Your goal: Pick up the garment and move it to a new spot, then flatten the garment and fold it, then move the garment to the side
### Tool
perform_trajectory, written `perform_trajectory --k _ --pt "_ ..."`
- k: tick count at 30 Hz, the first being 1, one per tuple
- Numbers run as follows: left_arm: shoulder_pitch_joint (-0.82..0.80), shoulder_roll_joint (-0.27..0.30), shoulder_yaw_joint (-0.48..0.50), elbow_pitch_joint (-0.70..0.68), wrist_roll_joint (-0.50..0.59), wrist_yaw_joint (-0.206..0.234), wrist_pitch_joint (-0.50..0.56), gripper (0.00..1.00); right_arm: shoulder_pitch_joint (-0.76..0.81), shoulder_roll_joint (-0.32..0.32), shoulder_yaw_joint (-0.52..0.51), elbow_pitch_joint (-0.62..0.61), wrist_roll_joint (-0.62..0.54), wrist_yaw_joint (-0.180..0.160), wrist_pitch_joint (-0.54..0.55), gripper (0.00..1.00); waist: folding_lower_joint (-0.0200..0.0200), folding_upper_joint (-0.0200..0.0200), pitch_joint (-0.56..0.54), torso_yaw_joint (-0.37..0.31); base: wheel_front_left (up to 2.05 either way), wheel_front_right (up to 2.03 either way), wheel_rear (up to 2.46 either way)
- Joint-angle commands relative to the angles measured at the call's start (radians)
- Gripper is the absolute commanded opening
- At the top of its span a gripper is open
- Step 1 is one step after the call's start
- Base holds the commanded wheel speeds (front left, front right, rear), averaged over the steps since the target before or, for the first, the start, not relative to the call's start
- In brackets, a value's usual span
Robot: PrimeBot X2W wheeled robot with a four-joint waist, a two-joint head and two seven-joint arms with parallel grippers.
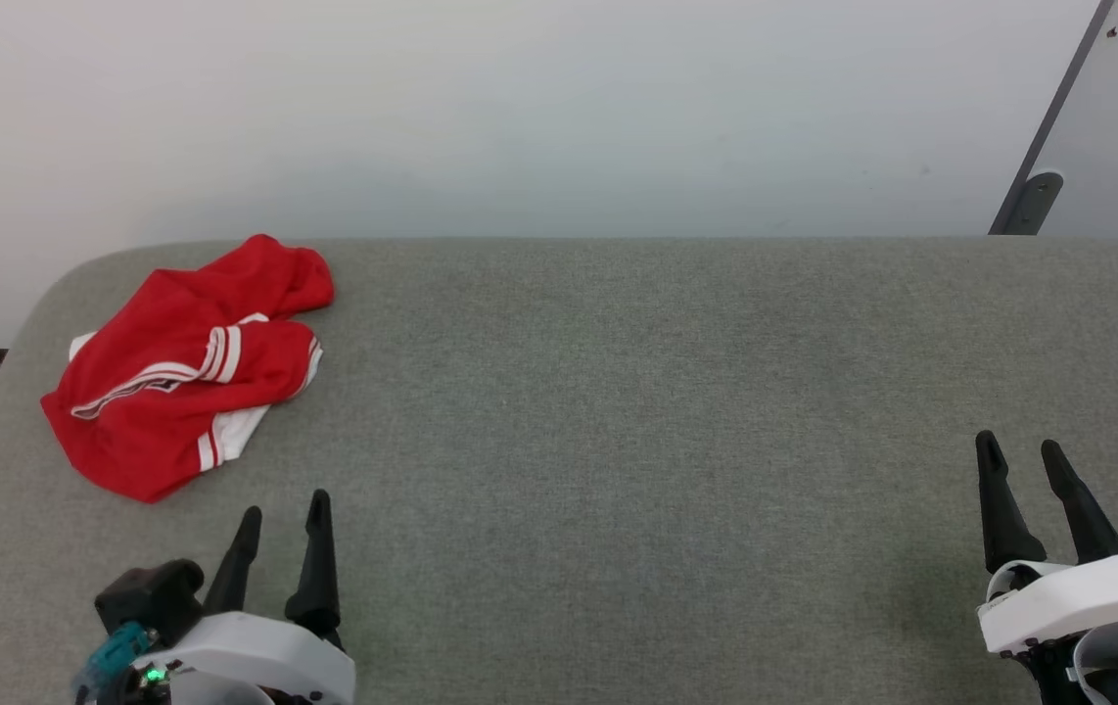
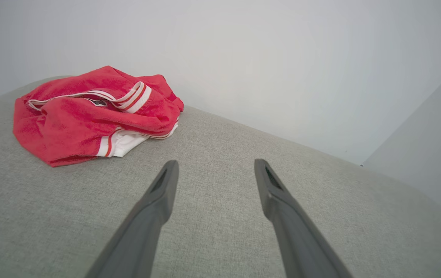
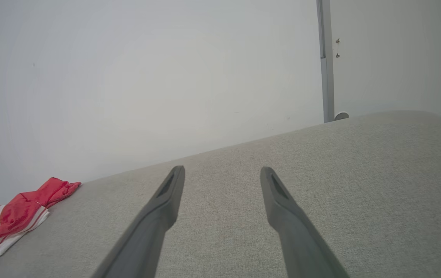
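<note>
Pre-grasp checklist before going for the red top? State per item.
1. Left gripper fingers apart, holding nothing: ok.
2. Right gripper fingers apart, holding nothing: ok.
3. Garment in sight, touched by neither gripper: ok.
4. Garment within easy approach of the left gripper, just ahead and to its left on the grey surface: ok, likely.
5. Garment lying flat: not ok, it is a crumpled heap folded over itself.
6. Hem or collar identifiable as a grasp edge: cannot tell under the folds.
</note>
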Motion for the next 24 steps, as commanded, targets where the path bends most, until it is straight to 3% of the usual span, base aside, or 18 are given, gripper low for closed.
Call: perform_trajectory --k 1,24 --pt "-0.006 0.01 -0.004 -0.011 0.026 0.006 -0.009 1.0 -0.024 -0.009 0.001 -0.007 -0.023 -0.001 -0.01 1.0 0.0 0.0 0.0 0.0 0.0 0.0 0.0" --pt "0.01 0.025 -0.041 0.001 0.233 0.024 -0.064 1.0 -0.008 0.0 -0.029 -0.009 -0.23 -0.001 -0.066 1.0 0.0 0.0 -0.004 0.002 0.0 0.0 0.0"
